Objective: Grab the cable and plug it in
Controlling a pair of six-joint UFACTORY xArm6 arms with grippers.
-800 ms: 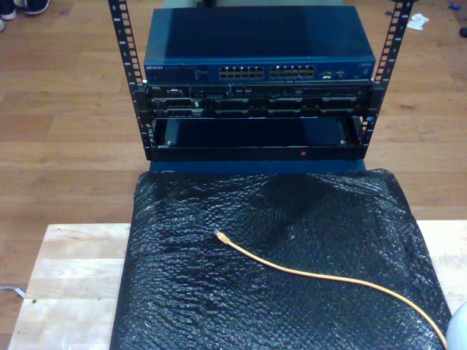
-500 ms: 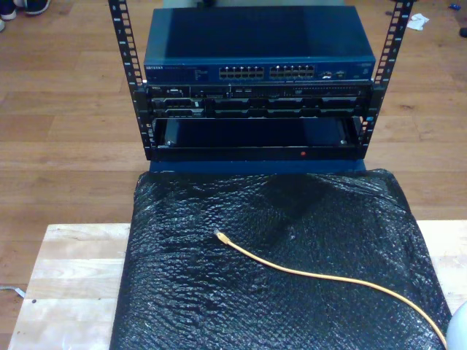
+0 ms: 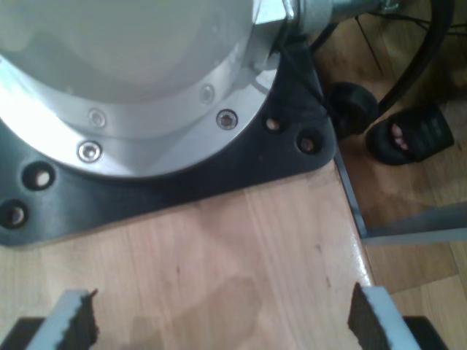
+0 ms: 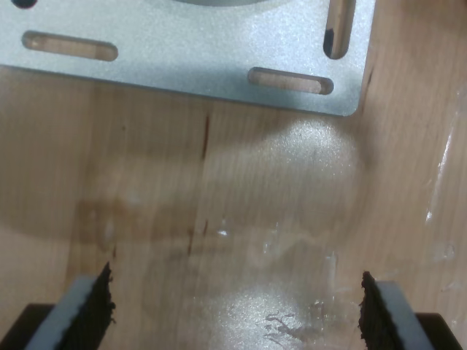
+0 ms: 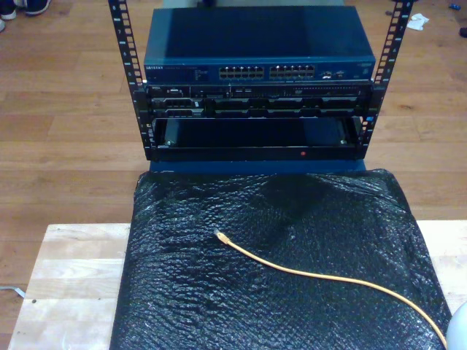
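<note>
The yellow-orange cable [image 5: 321, 278] lies loose on the black bubble wrap [image 5: 182, 292], its clear plug [image 5: 219, 236] near the sheet's middle and its length running off toward the exterior view's lower right. My first gripper [image 3: 222, 317] is open above bare wood next to a round metal arm base [image 3: 124, 80]. My second gripper [image 4: 237, 306] is open over bare wooden tabletop, near a silver slotted plate [image 4: 204, 51]. Nothing sits between either pair of fingers.
A blue network switch [image 5: 259, 69] with two rows of ports [image 5: 266, 72] sits atop a black rack [image 5: 255, 124] beyond the table's far edge. The wooden table [image 5: 73, 277] shows on the exterior view's left. A white rounded arm part [image 5: 458, 332] appears at its lower right corner.
</note>
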